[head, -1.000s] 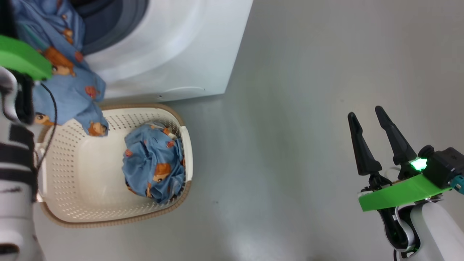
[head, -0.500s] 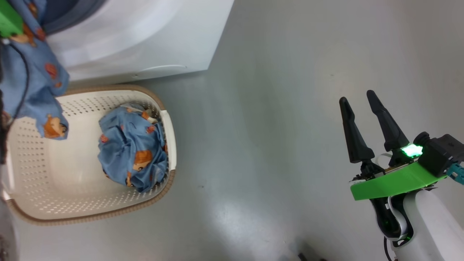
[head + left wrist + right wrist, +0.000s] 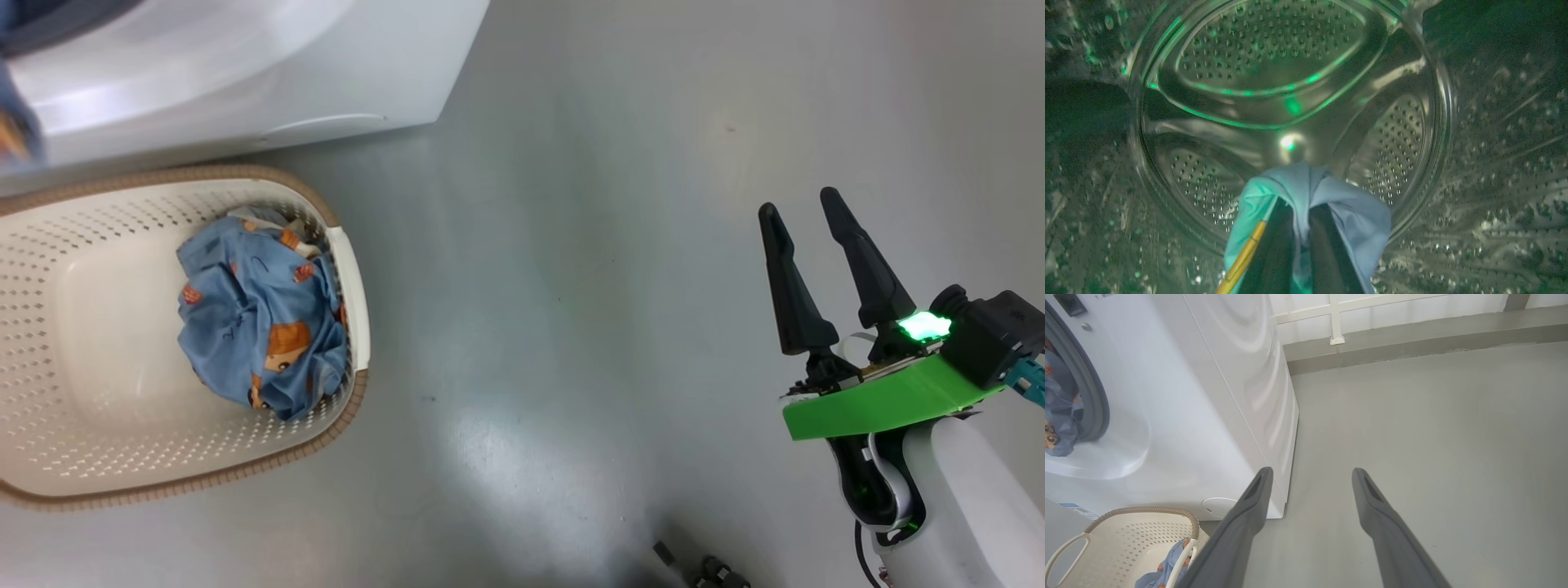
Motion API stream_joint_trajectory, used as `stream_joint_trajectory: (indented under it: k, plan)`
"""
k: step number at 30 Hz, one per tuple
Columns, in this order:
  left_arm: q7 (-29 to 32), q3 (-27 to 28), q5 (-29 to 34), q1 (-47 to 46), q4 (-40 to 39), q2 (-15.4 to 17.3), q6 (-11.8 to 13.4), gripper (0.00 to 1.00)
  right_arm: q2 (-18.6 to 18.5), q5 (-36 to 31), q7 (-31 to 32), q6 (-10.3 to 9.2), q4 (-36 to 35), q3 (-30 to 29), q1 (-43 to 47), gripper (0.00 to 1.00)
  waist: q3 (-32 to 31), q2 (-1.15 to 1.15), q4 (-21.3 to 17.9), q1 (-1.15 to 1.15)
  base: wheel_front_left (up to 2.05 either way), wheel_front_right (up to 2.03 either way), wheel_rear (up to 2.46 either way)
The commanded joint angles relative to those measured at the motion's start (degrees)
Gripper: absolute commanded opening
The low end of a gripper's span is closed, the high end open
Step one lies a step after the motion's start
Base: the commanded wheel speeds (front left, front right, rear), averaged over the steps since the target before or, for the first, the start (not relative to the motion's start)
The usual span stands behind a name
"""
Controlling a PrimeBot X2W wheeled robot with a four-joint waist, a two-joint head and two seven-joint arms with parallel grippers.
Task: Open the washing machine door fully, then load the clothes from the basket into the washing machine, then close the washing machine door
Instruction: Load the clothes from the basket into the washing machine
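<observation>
The white washing machine [image 3: 245, 73] stands at the upper left of the head view, with the cream basket [image 3: 106, 457] on the floor in front of it. One crumpled light blue garment [image 3: 253, 327] lies at the basket's right end. In the left wrist view my left gripper [image 3: 1300, 204] is inside the steel drum [image 3: 1274, 53], shut on another light blue garment [image 3: 1355, 216] that drapes over its fingers. A bit of that cloth [image 3: 1059, 412] hangs in the gasket opening. My right gripper [image 3: 808, 212] stands open over bare floor, far right of the basket. The door is out of view.
Grey floor [image 3: 571, 245] spreads to the right of the machine. A wall with a low grey ledge [image 3: 1412, 339] runs behind it. The round cover [image 3: 1218, 506] sits low on the machine's front, just above the basket's rim.
The head view has swung right, shifting machine and basket leftward. The left arm and most of its hanging garment have left that view, going up toward the machine's opening. The right gripper stays open.
</observation>
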Motion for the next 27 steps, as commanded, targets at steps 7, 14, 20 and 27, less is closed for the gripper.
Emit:
stream_joint_trajectory:
  k: [7, 14, 20, 27]
  plan:
    - [-0.3, 2.4, 1.8, 5.9, -6.1, 1.8, 0.1, 0.0, 0.2, 0.5, -0.5, 0.25, -1.4, 1.4, 0.1, 1.0, 0.7, 0.0, 0.0, 0.0, 0.0, 0.0, 0.0]
    - [-0.3, 1.4, 2.0, 5.3, 6.3, 1.2, -1.2, 1.0, 0.2, 0.6, -0.5, 0.25, -1.1, 2.2, 0.7, 1.0, -0.5, 0.0, 0.4, 0.0, 0.0, 0.0, 0.0]
    - [2.0, 1.0, 1.1, 2.9, 16.1, 0.4, -2.5, 1.0, -0.1, 0.6, -0.5, 0.25, -1.0, 2.5, 1.0, 1.0, -1.5, 0.0, 0.8, 0.0, 0.0, 0.0, 0.0]
    - [5.0, 0.7, 0.0, 3.4, 21.3, -0.3, -3.3, 1.0, -0.4, 0.5, -0.5, 0.25, -1.0, 2.5, 1.2, 1.0, -2.4, 0.0, 1.1, 0.0, 0.0, 0.0, 0.0]
